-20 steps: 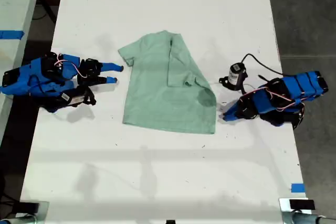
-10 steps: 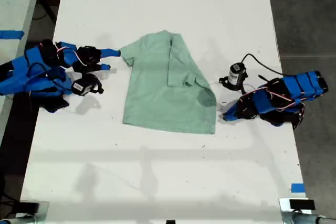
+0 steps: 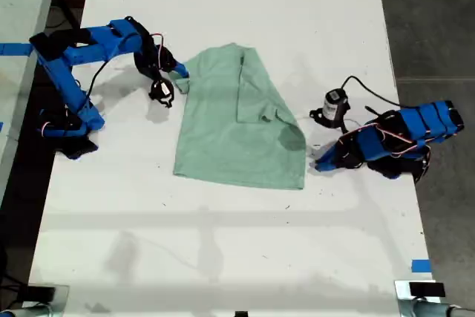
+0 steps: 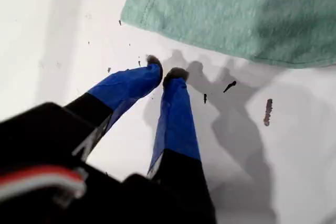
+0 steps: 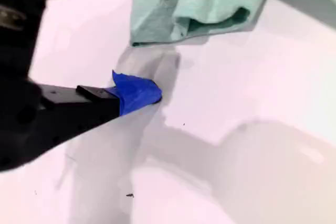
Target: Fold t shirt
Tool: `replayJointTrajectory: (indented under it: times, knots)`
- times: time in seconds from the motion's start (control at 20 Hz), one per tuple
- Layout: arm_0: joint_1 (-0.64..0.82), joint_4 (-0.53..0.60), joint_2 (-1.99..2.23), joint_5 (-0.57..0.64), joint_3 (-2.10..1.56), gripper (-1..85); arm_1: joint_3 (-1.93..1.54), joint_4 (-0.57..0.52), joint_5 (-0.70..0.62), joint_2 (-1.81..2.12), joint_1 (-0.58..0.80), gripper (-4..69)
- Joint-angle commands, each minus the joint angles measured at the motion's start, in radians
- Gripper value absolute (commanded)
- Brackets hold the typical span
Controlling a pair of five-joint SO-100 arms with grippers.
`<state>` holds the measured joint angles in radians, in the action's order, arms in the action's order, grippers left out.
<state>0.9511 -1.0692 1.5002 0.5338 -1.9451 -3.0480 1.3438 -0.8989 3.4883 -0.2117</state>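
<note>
Since a second ago: my second gripper (image 3: 178, 73), on the blue arm at the exterior view's left, has lifted off the white table (image 3: 223, 243) and swung to the sleeve of the small pale mint-green cloth t shirt (image 3: 237, 124). My first gripper (image 3: 315, 162) is unmoved.

Item, t shirt: lies flat mid-table. The side toward the exterior view's right is already folded inward; the other sleeve is still spread.

Item, second gripper (image 5: 152, 35): jaws apart, one blue fingertip over the bunched sleeve edge, the other on bare table short of it. Nothing is clamped.

Item, first gripper (image 4: 165, 72): jaws together and empty, low on the table just beside the shirt's hem corner.

Step in hand, judged: take the sleeve. Slide the lower finger under the cloth edge, close on a single layer near the seam, then lift only enough to carry it across without dragging the body.

Surroundings: small black cylindrical device (image 3: 335, 105) with a cable, near the first arm and clear of the shirt. Blue tape strip (image 3: 421, 266) at the table edge. Neither obstructs.
</note>
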Motion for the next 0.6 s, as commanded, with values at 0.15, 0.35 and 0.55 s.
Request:
replayJointTrajectory:
  times: [0.15,0.35,0.55]
  knots:
    - [0.012,-0.097,-0.091,-0.135,0.032,-0.3,-0.058,-0.005,-0.012,0.012,-0.009,4.0]
    - [-0.087,-0.285,0.020,-0.166,0.261,-0.3,-0.058,-0.005,-0.012,0.012,-0.009,4.0]
    - [-0.302,-0.517,-0.229,-0.181,0.968,-0.3,-0.058,-0.005,-0.012,0.012,-0.009,3.9]
